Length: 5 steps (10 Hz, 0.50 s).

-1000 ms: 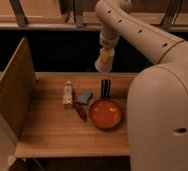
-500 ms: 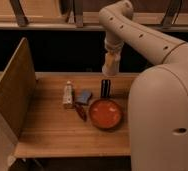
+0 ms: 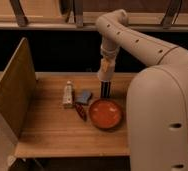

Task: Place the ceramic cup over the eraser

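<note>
Ceramic cup (image 3: 106, 65) seemingly clamped in hand (image 3: 105, 77), just above black eraser (image 3: 105, 89), beside orange bowl (image 3: 105, 114)

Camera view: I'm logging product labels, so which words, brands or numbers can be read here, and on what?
None can be read.
The white tube: any print is too blurred to read.
The tool, holding the ceramic cup just above the eraser: no marking visible.

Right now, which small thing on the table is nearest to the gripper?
The black eraser, standing upright directly below the gripper holding the cup, behind the orange bowl; the tube, blue square and red stick lie further left.
</note>
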Each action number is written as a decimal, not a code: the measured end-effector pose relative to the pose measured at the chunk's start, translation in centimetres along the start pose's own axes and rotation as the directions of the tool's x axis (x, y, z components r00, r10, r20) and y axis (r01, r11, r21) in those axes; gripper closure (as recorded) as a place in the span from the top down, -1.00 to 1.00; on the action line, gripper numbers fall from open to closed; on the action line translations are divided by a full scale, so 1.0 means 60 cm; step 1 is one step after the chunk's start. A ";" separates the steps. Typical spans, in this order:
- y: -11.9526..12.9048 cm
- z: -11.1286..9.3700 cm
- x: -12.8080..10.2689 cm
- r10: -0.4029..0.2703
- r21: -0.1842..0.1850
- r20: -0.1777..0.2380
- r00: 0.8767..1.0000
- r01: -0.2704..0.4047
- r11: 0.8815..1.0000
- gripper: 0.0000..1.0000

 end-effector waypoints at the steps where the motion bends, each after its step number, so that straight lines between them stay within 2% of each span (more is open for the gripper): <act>1: 0.003 0.010 0.001 0.003 -0.011 -0.004 1.000 -0.003 1.000 -1.00; 4: 0.011 0.034 -0.002 0.004 -0.038 -0.016 1.000 -0.005 0.999 -1.00; 5: 0.008 0.053 -0.007 -0.001 -0.052 -0.027 1.000 0.000 0.999 -1.00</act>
